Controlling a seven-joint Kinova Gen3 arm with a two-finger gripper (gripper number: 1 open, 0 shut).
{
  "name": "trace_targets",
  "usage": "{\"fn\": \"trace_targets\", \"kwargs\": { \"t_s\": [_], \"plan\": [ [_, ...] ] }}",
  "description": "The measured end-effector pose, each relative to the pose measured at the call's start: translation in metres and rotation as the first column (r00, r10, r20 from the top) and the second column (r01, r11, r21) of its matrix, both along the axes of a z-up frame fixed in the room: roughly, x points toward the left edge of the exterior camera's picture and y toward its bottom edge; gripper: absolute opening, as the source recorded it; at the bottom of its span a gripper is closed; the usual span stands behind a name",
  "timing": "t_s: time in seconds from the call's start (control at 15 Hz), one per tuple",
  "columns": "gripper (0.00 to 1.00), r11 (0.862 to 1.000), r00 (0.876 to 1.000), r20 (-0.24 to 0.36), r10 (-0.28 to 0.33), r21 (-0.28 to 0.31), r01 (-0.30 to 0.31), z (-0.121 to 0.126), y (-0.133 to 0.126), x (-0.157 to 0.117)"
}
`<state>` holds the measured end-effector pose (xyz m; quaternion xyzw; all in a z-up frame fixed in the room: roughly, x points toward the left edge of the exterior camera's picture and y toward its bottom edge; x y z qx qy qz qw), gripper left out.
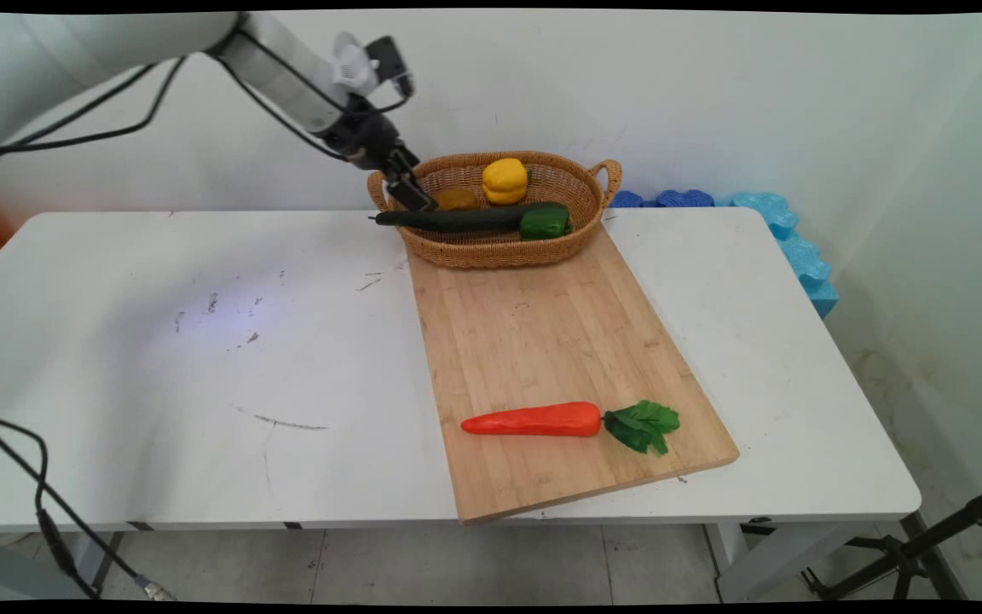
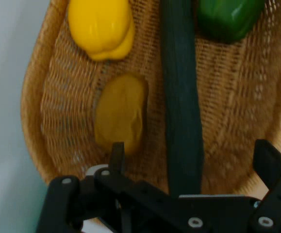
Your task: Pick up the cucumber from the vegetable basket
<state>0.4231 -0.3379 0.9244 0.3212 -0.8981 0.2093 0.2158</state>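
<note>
We see the gripper (image 2: 191,167) spread open over the left end of the wicker basket (image 1: 499,249), its fingers either side of the dark cucumber (image 2: 181,107) without closing on it. A potato (image 2: 121,112), yellow pepper (image 1: 505,180) and green pepper (image 1: 545,223) crowd close by. Well apart, a carrot (image 1: 534,419) lies on the cutting board (image 1: 542,341).

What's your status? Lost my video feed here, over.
Gripper open, over the basket's left end, straddling the cucumber. Potato, yellow pepper, green pepper alongside in the basket. Carrot apart on the cutting board.
</note>
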Motion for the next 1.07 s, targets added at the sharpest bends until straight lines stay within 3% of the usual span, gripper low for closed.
{"fn": "trace_targets", "kwargs": {
  "t_s": [0.6,1.07],
  "plan": [
    [1.00,0.999,0.997,0.054,-0.052,0.004,0.052,-0.042,-0.068,-0.048],
    [1.00,0.996,0.992,0.084,-0.089,0.026,0.087,-0.066,-0.093,-0.067]
  ]
}}
